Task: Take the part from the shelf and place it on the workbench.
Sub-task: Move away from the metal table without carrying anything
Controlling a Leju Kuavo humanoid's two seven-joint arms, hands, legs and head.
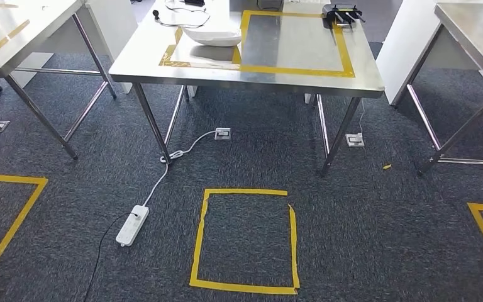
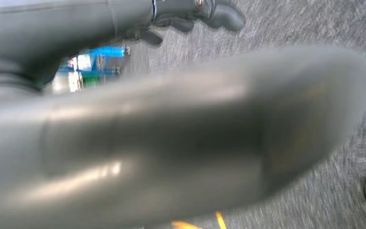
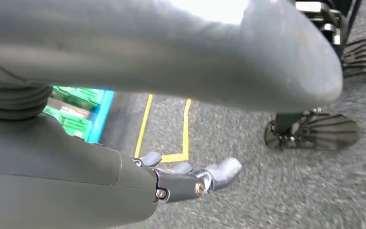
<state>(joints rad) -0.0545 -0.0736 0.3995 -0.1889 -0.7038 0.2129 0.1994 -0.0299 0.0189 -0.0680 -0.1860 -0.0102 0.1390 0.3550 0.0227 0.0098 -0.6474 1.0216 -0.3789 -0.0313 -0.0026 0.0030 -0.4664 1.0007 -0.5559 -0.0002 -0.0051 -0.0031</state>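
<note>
A steel workbench [image 1: 251, 78] is standing straight ahead on the dark carpet [image 1: 352, 226], its top marked with a rectangle of yellow tape [image 1: 297, 70]. A white curved part [image 1: 212, 34] is lying on the far left of that bench top, partly over the tape's left edge, and a small black device [image 1: 343, 14] is sitting at the far right corner. A second table [image 1: 12, 31] is standing to the left and a third table [image 1: 471, 31] to the right. On the floor nearer the robot, a yellow tape square [image 1: 245, 239] is lying in front of the bench, and a white power strip [image 1: 132, 225] is resting just to its left, its cable running back toward a bench leg. The left hand [image 2: 190, 14] is hanging over the carpet with its dark fingers loosely extended, seemingly holding nothing, though the picture is blurred. The right hand [image 3: 190, 179] is hanging low with its fingers loosely extended and apart, holding nothing.
</note>
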